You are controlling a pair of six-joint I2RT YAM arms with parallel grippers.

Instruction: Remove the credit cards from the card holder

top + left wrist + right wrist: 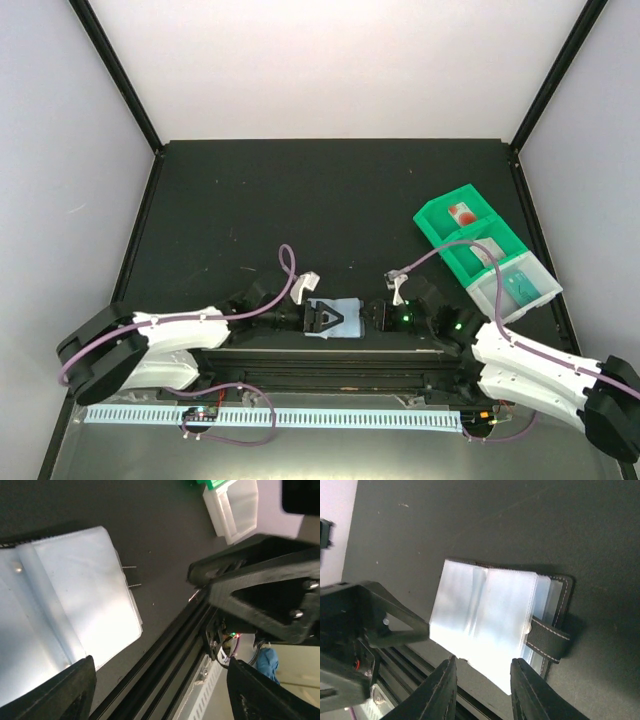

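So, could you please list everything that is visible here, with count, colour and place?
table: one, black, under everything.
tray: one, green, on the table's right side.
pale bin: one, whitish, at the tray's near end.
card holder: one, black with pale sleeves, lying open at the near middle.
teal card: one, teal, in the pale bin.
pale card: one, white with a red mark, in the tray's far compartment.
perforated strip: one, white, along the near edge.
left hand: one, black, open, at the holder's left side.
right hand: one, black, open, at the holder's right side, nothing between its fingers.
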